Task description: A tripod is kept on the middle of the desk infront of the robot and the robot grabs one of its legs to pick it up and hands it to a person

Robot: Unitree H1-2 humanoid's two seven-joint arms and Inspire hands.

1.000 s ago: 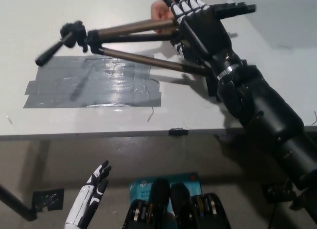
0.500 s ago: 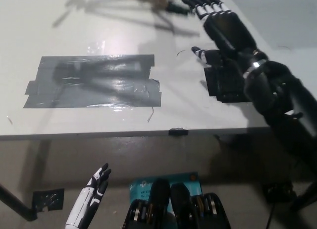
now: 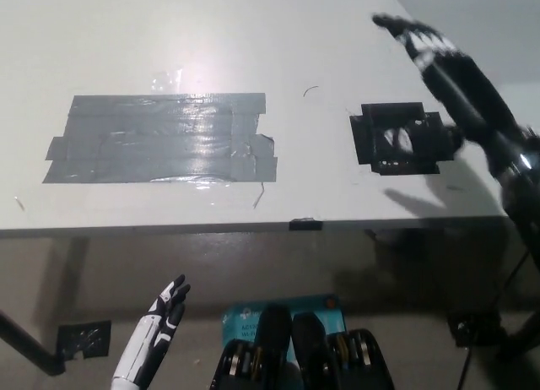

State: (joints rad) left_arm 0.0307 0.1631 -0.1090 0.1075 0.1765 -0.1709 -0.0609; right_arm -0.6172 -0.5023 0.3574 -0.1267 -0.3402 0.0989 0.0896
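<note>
**Over the desk's right side: my right hand empty, tripod gone from view**

On the desk (image 3: 337, 35) nothing of the tripod shows now; half a second ago it was at the top edge, and a second ago I held it by a leg. The grey tape patch (image 3: 160, 139) lies as before, no longer shadowed. My right hand (image 3: 449, 66) has swung further right and hangs blurred above the desk, fingers stretched out and apart, holding nothing. Its thumb still partly hides the black tape patch (image 3: 396, 141). My left hand (image 3: 164, 310) rests low at the lower left, below the desk's edge, fingers loosely spread and empty, unchanged.
</note>
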